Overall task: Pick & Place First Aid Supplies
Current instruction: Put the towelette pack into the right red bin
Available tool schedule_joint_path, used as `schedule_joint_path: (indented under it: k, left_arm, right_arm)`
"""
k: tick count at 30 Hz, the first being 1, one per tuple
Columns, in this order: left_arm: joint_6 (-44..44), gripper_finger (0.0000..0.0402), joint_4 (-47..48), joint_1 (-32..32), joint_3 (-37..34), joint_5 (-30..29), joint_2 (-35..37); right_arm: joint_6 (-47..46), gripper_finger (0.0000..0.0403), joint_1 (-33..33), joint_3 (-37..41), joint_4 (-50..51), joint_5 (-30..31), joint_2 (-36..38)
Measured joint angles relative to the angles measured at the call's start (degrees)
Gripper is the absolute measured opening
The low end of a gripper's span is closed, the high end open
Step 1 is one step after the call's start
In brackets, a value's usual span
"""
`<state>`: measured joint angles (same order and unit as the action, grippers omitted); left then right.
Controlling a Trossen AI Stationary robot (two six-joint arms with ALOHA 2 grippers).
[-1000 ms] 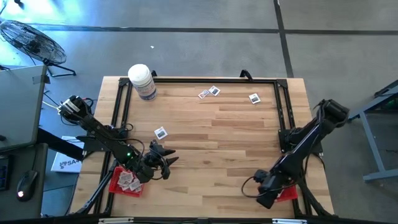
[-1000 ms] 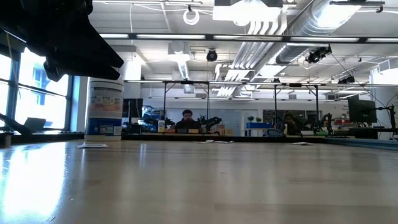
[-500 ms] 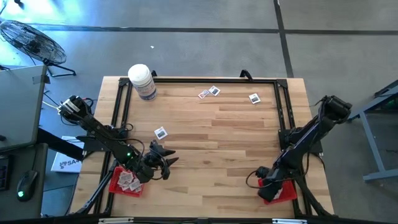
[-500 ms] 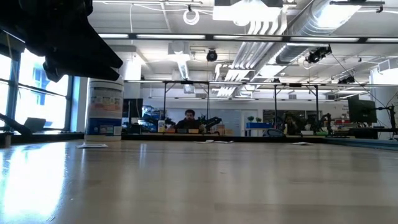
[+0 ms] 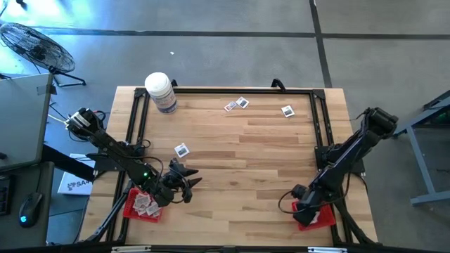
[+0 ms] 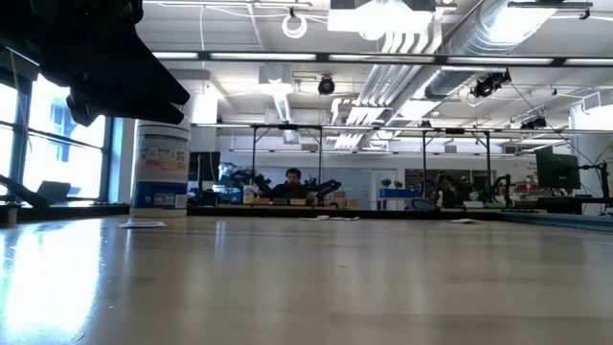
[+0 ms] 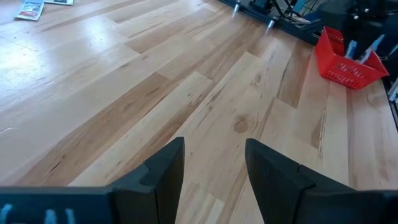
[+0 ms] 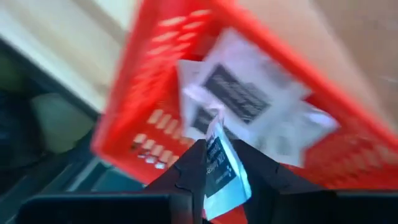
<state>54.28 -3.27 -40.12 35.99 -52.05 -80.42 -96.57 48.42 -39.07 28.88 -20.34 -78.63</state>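
The right gripper hangs over the red plastic tray at the near right corner of the light wooden desk, its jaws opening to release a small flat square white packet with dark print, edge-up just above the tray. In the right wrist view, several more white packets lie overlapping on the tray's floor. The left gripper sits near the near left corner of the desk, pointing across the bare wood toward the right, its jaws open and empty. Just beside the left arm, a second red tray at the near left edge holds a few packets of its own. Four loose packets remain on the desk: one left of centre, not far from the left gripper, a pair close together near the far edge, and one toward the far right. A large white bottle with a white cap stands upright at the far left corner; in the low view it rises beside a dark arm.
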Motion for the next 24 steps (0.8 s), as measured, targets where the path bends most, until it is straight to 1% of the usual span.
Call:
schedule_joint_path:
  k: [4,8,14,19,24]
  left_arm:
    - [0.00,0.0168,-0.02,0.00,0.00,-0.13,0.00]
    - [0.00,0.0168,-0.02,0.00,0.00,-0.13,0.00]
    - [0.00,0.0168,-0.02,0.00,0.00,-0.13,0.02]
    - [0.00,0.0168,-0.02,0.00,0.00,-0.11,0.02]
    - [0.00,0.0168,-0.02,0.00,0.00,-0.13,0.01]
  right_arm:
    - [1.02,0.0084,0.00,-1.68,7.81,0.00,0.00]
    - [1.04,0.0092,0.00,-1.79,11.11,0.00,0.00]
    - [1.28,0.0106,0.00,-1.79,12.22,-0.02,0.00]
    - [1.55,0.0118,0.00,-1.79,13.01,-1.30,0.00]
    - [1.68,0.0108,0.00,-1.79,10.91,-2.21,0.00]
